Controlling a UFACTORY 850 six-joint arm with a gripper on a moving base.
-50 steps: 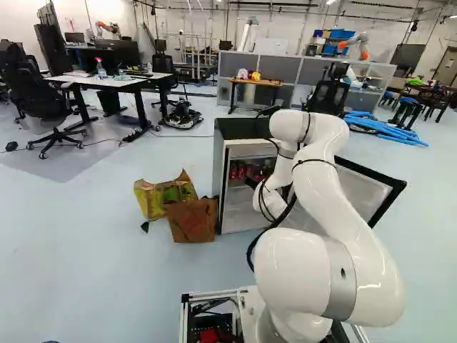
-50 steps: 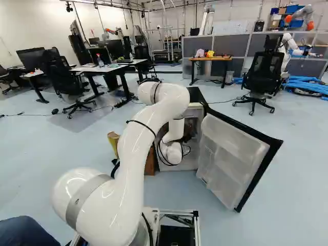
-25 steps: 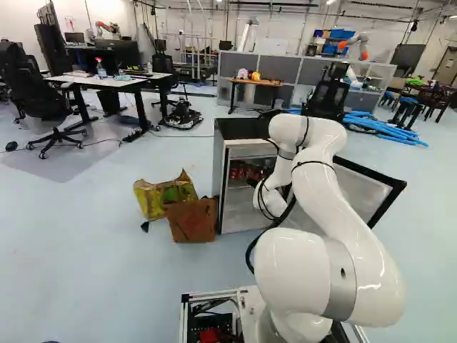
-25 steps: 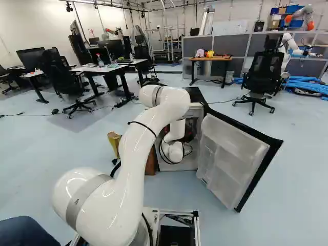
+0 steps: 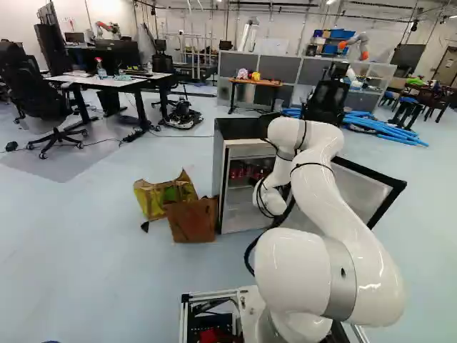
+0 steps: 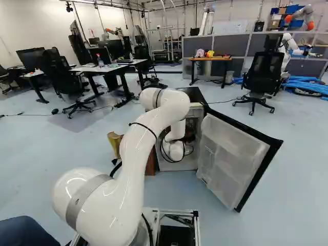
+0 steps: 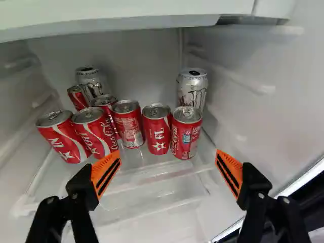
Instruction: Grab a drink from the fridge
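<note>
Right now, the drinks are red cans [image 7: 157, 130] and silver cans [image 7: 192, 90] inside the fridge [image 6: 183, 163], ahead of the jaws [image 7: 167, 154]. They appear to stand upright, long axes up and down, lids facing up. Five red cans make a front row; the one at the end farther from the fridge's open side edge looks slanted, though I can't tell if it truly leans. Another red can stands just behind that end of the row. Farther back there, a red can is beside a silver can, and a second silver can is behind the row's other end.

The jaws are spread wide, with nothing gripped between their orange pads [image 7: 105, 173]. The middle cans line up with the gap; the two end cans are ahead of and beyond one finger.

A strip of clear shelf [image 7: 152, 173] shows between the row and the shelf's front edge. Overhead, a thick white ledge [image 7: 126, 20] crosses the compartment. Past the other finger, there is room between the row's end can and the side wall [image 7: 263, 111].

The door [image 6: 233, 159] is swung wide, and the white arm [image 5: 335, 196] reaches in beside it. Two bags [image 5: 191, 220] stand beside the fridge, opposite the door.
</note>
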